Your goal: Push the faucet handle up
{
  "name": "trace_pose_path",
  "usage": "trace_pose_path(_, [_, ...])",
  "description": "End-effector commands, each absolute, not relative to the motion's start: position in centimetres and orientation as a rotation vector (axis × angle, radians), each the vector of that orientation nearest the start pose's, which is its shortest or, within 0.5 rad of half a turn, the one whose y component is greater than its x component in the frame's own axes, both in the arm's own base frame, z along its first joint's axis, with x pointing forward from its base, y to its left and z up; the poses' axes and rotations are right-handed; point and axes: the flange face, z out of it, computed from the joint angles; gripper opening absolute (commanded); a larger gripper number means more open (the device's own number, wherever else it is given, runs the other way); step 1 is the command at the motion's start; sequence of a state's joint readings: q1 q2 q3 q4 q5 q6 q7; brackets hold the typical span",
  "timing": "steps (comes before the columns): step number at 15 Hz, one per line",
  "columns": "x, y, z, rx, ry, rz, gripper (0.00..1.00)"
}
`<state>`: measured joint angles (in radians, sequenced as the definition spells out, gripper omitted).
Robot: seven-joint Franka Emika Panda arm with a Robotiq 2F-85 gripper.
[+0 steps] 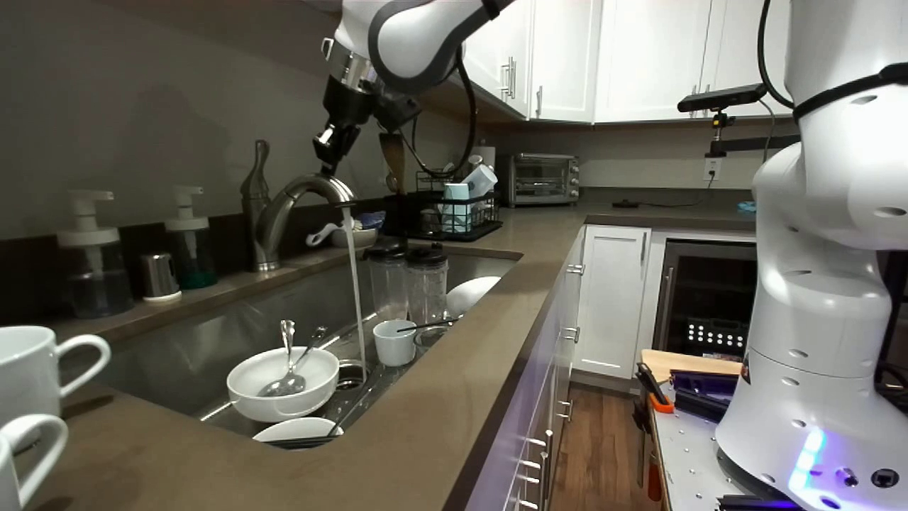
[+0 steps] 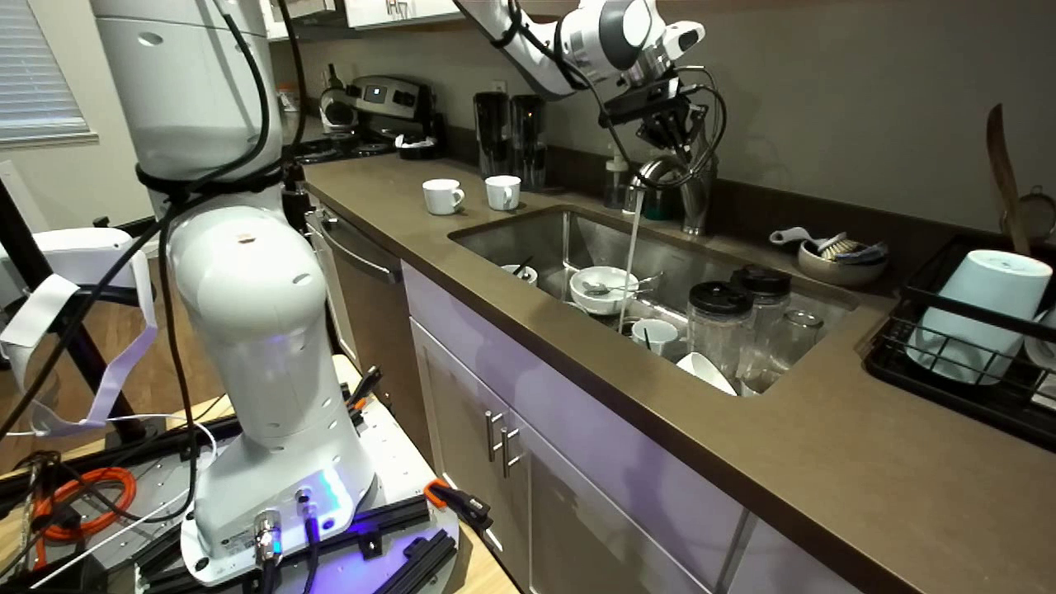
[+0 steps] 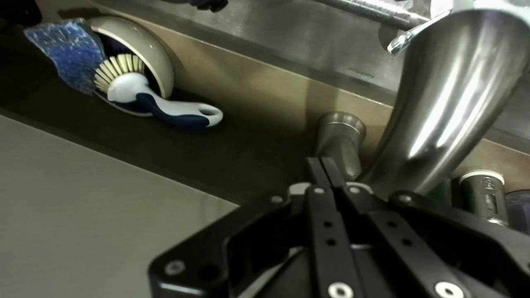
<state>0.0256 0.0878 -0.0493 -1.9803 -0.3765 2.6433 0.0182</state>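
Observation:
The faucet handle (image 1: 261, 160) is a slim grey metal lever, pointing up from the faucet's body (image 1: 257, 213) in an exterior view. In the other views I cannot make it out clearly. The thick arched spout (image 1: 312, 186) has water running from it; it also shows in the wrist view (image 3: 451, 91). My gripper (image 1: 328, 169) points down beside the top of the spout, on the dish rack side, and its tips are partly hidden. In the wrist view its fingertips (image 3: 325, 160) are together with nothing between them, in front of the faucet's body (image 3: 341, 136).
The sink (image 2: 569, 239) holds bowls, cups and blender jars. Pump bottles (image 1: 188, 245) stand on one side of the faucet. A bowl with a brush (image 3: 136, 49) and a dish rack (image 1: 489, 220) stand on the other. A cable loops around the gripper.

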Motion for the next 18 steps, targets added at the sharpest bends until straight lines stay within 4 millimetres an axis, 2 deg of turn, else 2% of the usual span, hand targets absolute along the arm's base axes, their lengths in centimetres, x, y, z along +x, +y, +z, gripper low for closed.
trace_pose_path(1, [57.3, 0.4, 48.8, -3.336, -0.290, -0.953, 0.05])
trace_pose_path(4, [54.9, 1.6, 48.4, -3.378, -0.265, -0.914, 0.05])
trace_pose_path(7, [52.6, 3.2, 48.0, -3.336, -0.316, -0.828, 0.05])
trace_pose_path(10, [50.7, 4.3, 48.0, -3.338, -0.276, -0.764, 0.05])
trace_pose_path(14, [48.5, 5.6, 48.4, -3.331, -0.275, -0.648, 0.05])
trace_pose_path(18, [46.3, 7.2, 49.2, -3.328, -0.277, -0.605, 0.05])
